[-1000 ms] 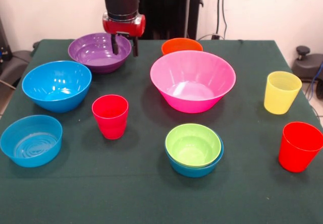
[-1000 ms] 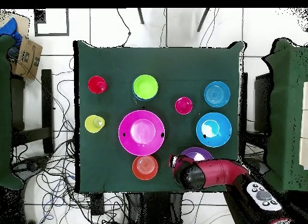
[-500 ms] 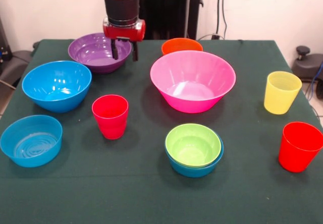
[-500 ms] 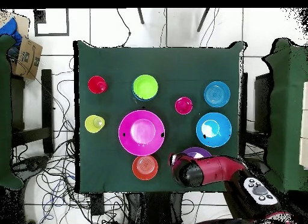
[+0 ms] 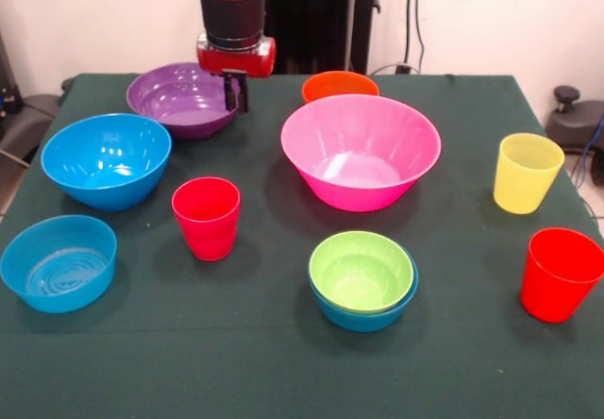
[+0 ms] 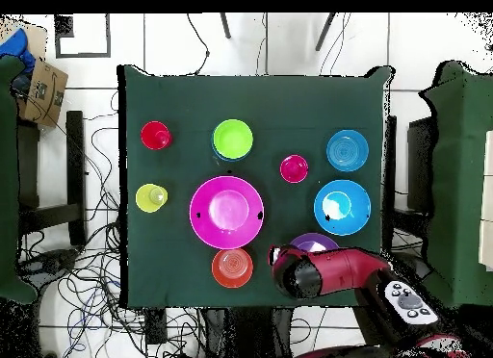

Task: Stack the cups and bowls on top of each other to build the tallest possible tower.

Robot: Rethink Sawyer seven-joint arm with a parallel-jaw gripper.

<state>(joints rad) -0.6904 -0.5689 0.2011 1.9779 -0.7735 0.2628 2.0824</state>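
Observation:
My gripper [image 5: 236, 98] has its fingers drawn close together on the right rim of the purple bowl [image 5: 175, 98], which rests on the table at the back left. From overhead the arm [image 6: 310, 277] covers most of that purple bowl [image 6: 313, 243]. The big pink bowl [image 5: 359, 150] sits mid-table with the small orange bowl [image 5: 338, 85] behind it. A lime green bowl [image 5: 360, 270] nests in a small blue bowl [image 5: 370, 317]; this is the only tower. Two more blue bowls [image 5: 104, 159] [image 5: 57, 260] stand at the left. A red cup [image 5: 206, 216], yellow cup [image 5: 526, 172] and second red cup [image 5: 562, 273] stand singly.
The green cloth-covered table [image 5: 283, 372] ends close behind the purple and orange bowls. The large blue bowl stands close to the purple bowl's front left. Overhead, cables and chairs [image 6: 29, 181] surround the table.
The gripper came down slightly at the purple bowl's right rim and its fingers drew together there. The bowls and cups have not moved.

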